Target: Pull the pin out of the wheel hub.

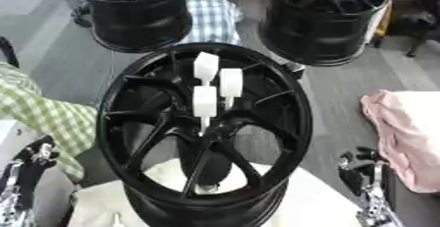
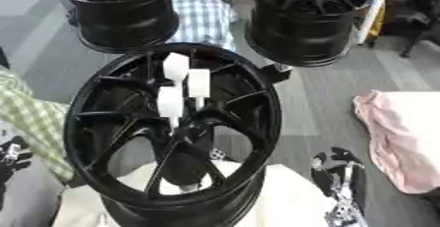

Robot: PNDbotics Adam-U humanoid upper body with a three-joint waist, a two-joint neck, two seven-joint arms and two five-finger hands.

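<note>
A black wheel hub [image 1: 204, 132] is seen standing on a pale, cream-coloured surface [image 1: 322, 199] in the middle of both views, its spoked face turned up toward the camera. Three white pins [image 1: 205, 102] are seated near its centre, at the inner ends of the spokes: one [image 1: 206, 66] set farthest back, one [image 1: 230, 82] to the right, and one nearest and lowest. The pins are grouped closely together, and none is touched by either hand.

The left hand [image 1: 36, 155] is shown at the lower left, well apart from the hub; whether its fingers are apart or together cannot be told. The right hand [image 2: 337, 169] is held low at the lower right, just beside the rim, with its fingers pointing upward, relaxed and slightly apart, closed on nothing.

Two further black wheels [image 1: 137, 10] are raised above the floor behind.
</note>
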